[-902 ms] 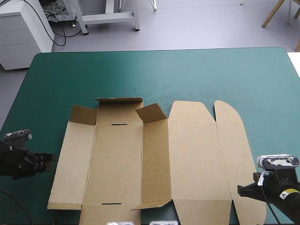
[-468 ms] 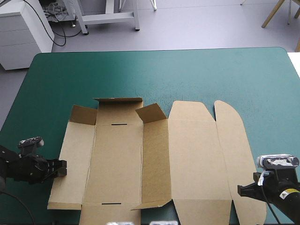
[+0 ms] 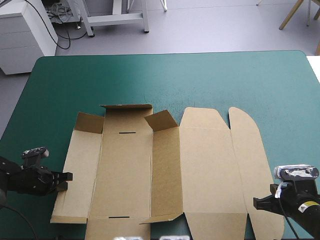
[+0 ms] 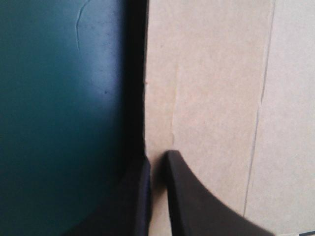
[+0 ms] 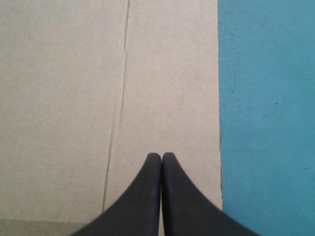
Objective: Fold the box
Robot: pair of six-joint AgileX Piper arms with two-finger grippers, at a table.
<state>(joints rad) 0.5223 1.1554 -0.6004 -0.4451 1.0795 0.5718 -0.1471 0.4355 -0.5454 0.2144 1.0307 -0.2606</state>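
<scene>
Nearest, over the near right corner of the box (image 3: 205,170), the right gripper (image 5: 161,154) hovers with its black fingers pressed together, holding nothing. At the box's left edge, the left gripper (image 4: 156,158) pinches the brown board, nearly closed on it. The box lies mostly flat on the teal-green table (image 3: 175,80), small flaps (image 3: 161,120) raised at its far side.

Narrow, straight, matte black fingers (image 5: 143,202)
</scene>
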